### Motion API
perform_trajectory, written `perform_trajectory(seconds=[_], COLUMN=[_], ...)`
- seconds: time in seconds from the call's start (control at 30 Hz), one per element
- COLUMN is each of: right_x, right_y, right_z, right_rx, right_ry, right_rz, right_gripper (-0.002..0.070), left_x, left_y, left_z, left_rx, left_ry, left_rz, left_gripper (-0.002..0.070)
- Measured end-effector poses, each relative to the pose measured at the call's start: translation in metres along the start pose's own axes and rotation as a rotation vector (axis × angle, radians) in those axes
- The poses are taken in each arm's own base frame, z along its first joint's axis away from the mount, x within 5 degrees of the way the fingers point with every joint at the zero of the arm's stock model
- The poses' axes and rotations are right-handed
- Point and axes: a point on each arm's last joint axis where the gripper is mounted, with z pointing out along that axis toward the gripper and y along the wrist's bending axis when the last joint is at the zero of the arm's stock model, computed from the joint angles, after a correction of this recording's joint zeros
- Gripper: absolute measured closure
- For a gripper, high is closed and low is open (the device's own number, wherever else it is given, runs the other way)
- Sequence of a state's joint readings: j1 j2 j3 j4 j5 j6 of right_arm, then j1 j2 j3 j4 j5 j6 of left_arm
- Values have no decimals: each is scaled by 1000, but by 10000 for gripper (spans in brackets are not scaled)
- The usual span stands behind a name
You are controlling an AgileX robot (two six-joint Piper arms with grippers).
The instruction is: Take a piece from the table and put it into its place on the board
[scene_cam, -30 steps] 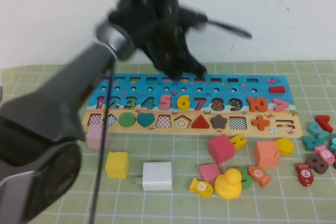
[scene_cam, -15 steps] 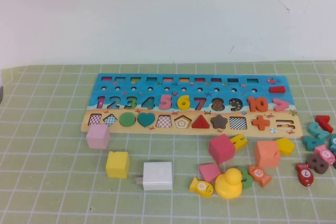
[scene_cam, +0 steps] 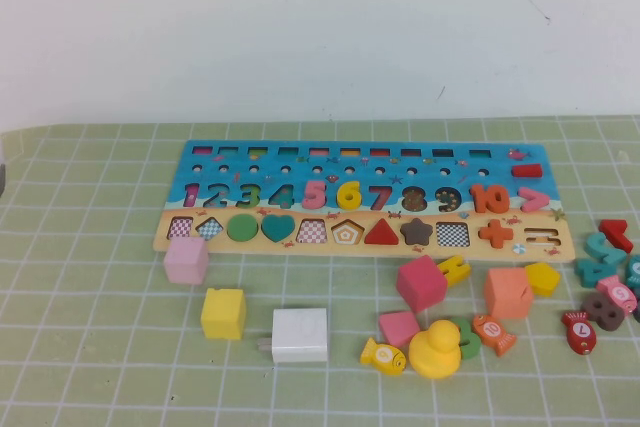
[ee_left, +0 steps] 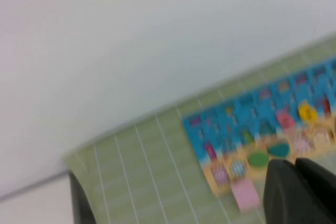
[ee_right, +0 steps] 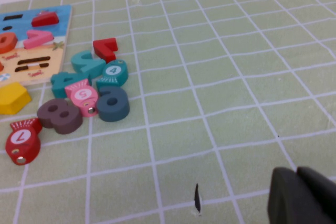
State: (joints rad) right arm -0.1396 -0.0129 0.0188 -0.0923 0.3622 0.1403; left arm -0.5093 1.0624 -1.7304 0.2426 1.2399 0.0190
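Already seated in its recess: the piece (scene_cam: 349, 194), a yellow "6", flush in the blue numeral row of the board (scene_cam: 300, 172), between the pink 5 and the red 7. Left gripper (ee_left: 295, 163) raised over the green mat (ee_left: 131, 171), short of the board's near end; grip state impossible to tell. Just ahead of its tip, a pale pink cube (ee_left: 245, 195) touching the board's tan edge; further out along the board (ee_left: 231, 114), the same yellow piece (ee_left: 306, 112), well clear of the tip. Right gripper (ee_right: 296, 171) low over bare mat (ee_right: 236, 77), grip state likewise impossible to tell. Well ahead of it and off to one side, a loose cluster: purple 8 (ee_right: 59, 115), dark blue numeral (ee_right: 112, 103), red fish (ee_right: 22, 141), with the board's end (ee_right: 47, 64) beyond them. Elsewhere below the board, yellow cube (scene_cam: 223, 313), white block (scene_cam: 299, 335) and yellow duck (scene_cam: 436, 349).
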Motion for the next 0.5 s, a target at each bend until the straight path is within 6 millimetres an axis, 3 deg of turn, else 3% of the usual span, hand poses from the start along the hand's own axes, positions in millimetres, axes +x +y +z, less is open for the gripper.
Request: perform_trajectory(seconds=[0.17,0.5], right_x=[0,0], right_y=[0,0], right_z=[0,0], right_rx=[0,0], right_ry=[0,0], right_rz=[0,0], right_gripper=[678,678], left_x=[79,166], left_y=[-16,-62], left_z=[9,62], left_rx=[72,327], left_ry=[25,280], left_rz=[-47,-284], left_gripper=[677,677])
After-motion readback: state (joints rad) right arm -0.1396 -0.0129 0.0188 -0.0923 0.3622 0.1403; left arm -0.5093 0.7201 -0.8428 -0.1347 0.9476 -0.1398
